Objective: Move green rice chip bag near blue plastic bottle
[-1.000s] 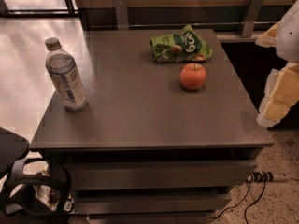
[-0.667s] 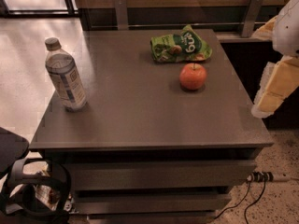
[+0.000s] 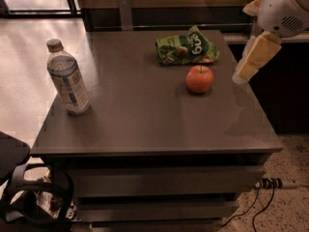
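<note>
The green rice chip bag (image 3: 187, 49) lies flat at the far right part of the grey table (image 3: 145, 115), just behind a red-orange apple (image 3: 199, 79). The blue plastic bottle (image 3: 68, 78), clear with a pale cap and a white-and-blue label, stands upright near the table's left edge. My gripper (image 3: 251, 61) hangs from the white arm (image 3: 282, 8) at the right, above the table's right edge. It is to the right of the apple and the bag and touches neither.
The table has drawers below its front edge (image 3: 159, 182). A dark counter (image 3: 285, 81) stands close on the right. Cables and a power strip (image 3: 275, 183) lie on the floor at the lower right, and a dark chair part (image 3: 19, 178) is at the lower left.
My gripper has moved back and left, from beside the table's right edge toward the apple and bag. The bag, the apple and the bottle have not moved.
</note>
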{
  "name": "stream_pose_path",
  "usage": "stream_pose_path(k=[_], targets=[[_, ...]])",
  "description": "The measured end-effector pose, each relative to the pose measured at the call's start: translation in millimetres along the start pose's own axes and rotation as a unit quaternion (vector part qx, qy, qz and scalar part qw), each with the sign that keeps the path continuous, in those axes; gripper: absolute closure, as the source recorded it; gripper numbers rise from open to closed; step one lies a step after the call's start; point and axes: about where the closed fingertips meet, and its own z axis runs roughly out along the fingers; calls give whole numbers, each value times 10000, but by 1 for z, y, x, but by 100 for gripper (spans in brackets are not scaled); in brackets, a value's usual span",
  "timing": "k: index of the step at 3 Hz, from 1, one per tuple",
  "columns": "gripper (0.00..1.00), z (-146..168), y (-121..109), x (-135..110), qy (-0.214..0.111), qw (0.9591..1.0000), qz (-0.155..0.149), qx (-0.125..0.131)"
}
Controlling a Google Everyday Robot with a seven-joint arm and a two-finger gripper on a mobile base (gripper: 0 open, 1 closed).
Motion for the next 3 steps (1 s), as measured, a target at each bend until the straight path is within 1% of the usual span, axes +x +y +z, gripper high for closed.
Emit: stream_pose_path(k=[1,2,3], targets=[[0,19,-25,-9,-195,9996,138,115],[0,54,-52,-20,-475,9974,515,141],[0,83,-69,-28,-732,9938,825,127]])
